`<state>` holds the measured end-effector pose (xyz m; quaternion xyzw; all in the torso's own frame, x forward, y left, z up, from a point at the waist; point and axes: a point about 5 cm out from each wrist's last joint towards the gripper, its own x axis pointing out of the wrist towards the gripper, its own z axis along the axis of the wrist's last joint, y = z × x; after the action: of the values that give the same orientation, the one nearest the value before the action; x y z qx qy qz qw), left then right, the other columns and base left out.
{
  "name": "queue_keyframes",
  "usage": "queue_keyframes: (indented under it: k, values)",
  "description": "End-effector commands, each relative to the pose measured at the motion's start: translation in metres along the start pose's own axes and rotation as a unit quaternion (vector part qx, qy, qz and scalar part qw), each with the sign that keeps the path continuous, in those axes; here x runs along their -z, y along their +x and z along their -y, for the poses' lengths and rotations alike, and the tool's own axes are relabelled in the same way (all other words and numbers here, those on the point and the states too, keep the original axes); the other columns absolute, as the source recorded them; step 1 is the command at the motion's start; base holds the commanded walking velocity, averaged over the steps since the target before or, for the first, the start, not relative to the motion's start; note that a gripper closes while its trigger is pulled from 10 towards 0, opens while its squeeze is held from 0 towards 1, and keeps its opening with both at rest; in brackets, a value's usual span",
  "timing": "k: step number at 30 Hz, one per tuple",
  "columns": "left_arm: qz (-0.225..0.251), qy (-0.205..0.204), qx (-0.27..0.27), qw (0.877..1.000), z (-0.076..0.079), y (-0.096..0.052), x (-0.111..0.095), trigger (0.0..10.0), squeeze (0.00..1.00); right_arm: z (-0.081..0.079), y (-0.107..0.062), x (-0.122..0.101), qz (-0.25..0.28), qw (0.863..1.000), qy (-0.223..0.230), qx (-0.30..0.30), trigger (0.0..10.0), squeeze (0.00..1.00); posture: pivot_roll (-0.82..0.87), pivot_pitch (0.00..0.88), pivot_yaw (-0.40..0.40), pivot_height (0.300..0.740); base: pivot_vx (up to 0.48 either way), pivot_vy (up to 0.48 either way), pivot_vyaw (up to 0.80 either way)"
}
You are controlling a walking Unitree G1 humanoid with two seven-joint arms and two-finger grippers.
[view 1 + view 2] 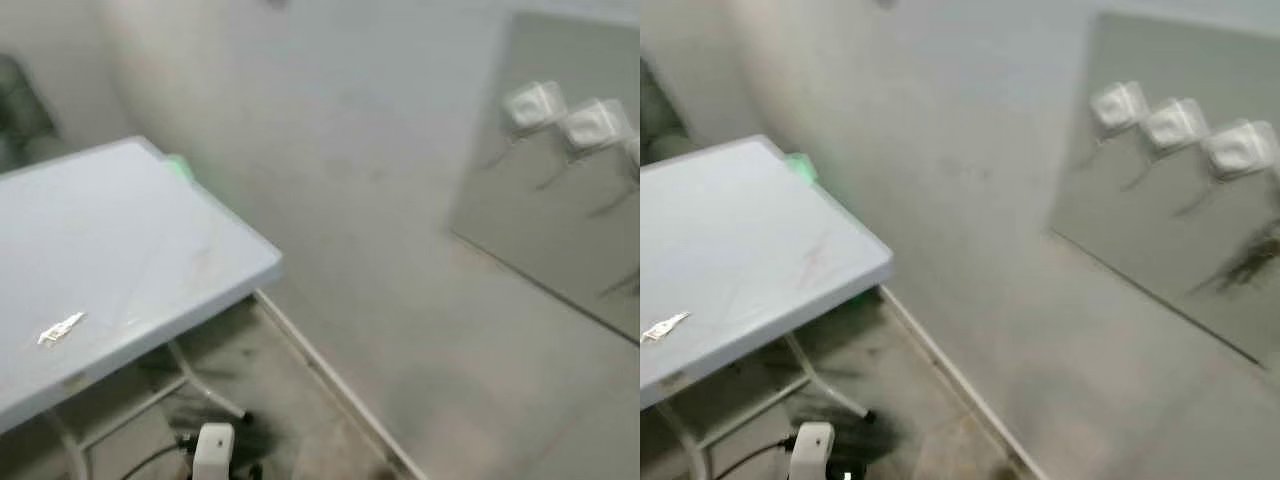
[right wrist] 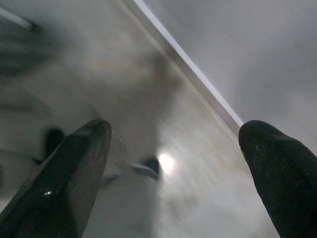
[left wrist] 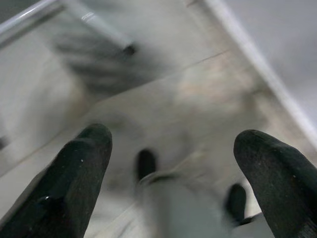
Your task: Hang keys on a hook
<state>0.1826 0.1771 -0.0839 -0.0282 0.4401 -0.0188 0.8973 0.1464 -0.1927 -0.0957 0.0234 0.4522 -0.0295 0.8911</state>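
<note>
Keys (image 1: 60, 328) are lying on the grey folding table (image 1: 150, 230), left. Wall hooks (image 1: 1175, 124) are sitting far right on a grey panel (image 1: 1160, 250). Left gripper (image 3: 173, 163) and right gripper (image 2: 173, 158) are hanging floorward, fingers wide, empty.

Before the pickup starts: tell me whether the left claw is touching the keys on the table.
Apart. The head view shows the keys lying alone on the table; the left wrist view shows the left claw open over the floor.

A pale blue folding table (image 1: 120, 250) stands on grey floor (image 1: 290, 400) beside a plain white wall (image 1: 350, 150).
</note>
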Motion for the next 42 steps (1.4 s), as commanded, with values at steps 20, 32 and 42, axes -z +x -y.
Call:
queue_keyframes:
  k: [20,32,42]
  values:
    - [0.021,-0.018,0.014,1.0,0.0107,0.0039,-0.013,10.0,0.0,0.0071,-0.003,0.0083,-0.015,1.0,-0.001,0.006,10.0,0.0,0.0,0.0,-0.01,0.74,0.0,0.0,0.8]
    - [0.022,-0.028,0.015,0.999,0.0124,0.0044,-0.0144,10.0,0.0,0.0087,-0.0033,0.0086,-0.015,1.0,-0.003,0.009,10.0,0.0,0.0,0.0,-0.012,0.74,0.0,0.0,0.8]
    - [0.024,-0.041,0.017,0.999,0.0126,0.005,-0.0168,10.0,0.0,0.0097,-0.0029,0.0053,-0.002,0.999,0.036,0.007,10.0,0.0,0.0,0.0,-0.013,0.74,0.0,0.0,0.16]
